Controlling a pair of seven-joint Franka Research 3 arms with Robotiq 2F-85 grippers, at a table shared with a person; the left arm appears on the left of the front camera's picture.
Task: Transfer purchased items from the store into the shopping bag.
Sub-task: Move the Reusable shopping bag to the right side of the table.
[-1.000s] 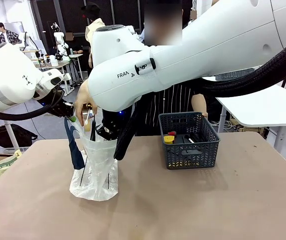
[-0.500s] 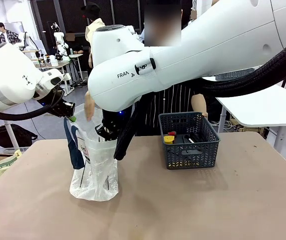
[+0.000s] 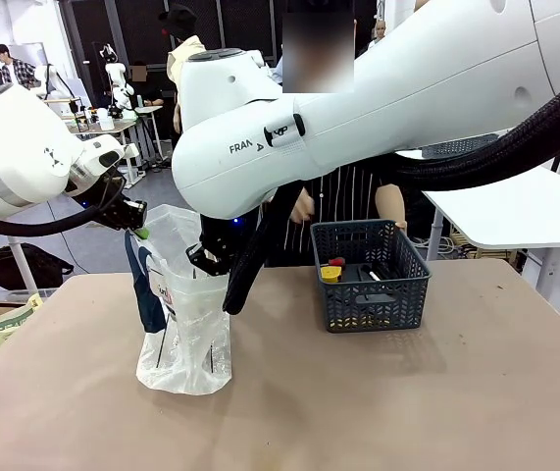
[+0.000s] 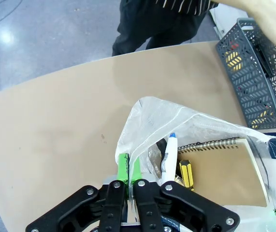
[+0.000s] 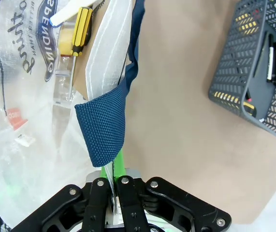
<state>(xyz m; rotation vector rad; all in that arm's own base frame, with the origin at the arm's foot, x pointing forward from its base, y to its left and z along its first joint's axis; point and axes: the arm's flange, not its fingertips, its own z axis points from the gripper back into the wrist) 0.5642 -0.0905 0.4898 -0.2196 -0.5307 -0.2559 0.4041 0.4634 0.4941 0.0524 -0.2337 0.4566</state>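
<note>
The shopping bag (image 3: 186, 329) stands open on the table at the left. My left gripper (image 3: 136, 226) is shut on its left rim and my right gripper (image 3: 207, 258) is shut on its right rim. In the left wrist view the green pads (image 4: 123, 167) pinch the whitish rim (image 4: 147, 108); inside lie a spiral notebook (image 4: 220, 169), a white pen (image 4: 168, 152) and a yellow-handled screwdriver (image 4: 186, 174). The right wrist view has my right gripper (image 5: 114, 166) clamped on the rim by a navy strap (image 5: 104, 125). The store basket (image 3: 370, 277) holds a yellow item (image 3: 330, 274), a red one (image 3: 336, 262) and a dark slim one (image 3: 370, 277).
The person stands behind the table, a hand (image 3: 302, 208) raised between bag and basket. The table (image 3: 407, 392) has bare room in front and to the right. My right arm's large white link (image 3: 358, 128) crosses the middle above the table.
The person's hand, at the bag's mouth with an item one second ago, has let it drop in and drawn back toward the basket. Both grippers kept their hold.
</note>
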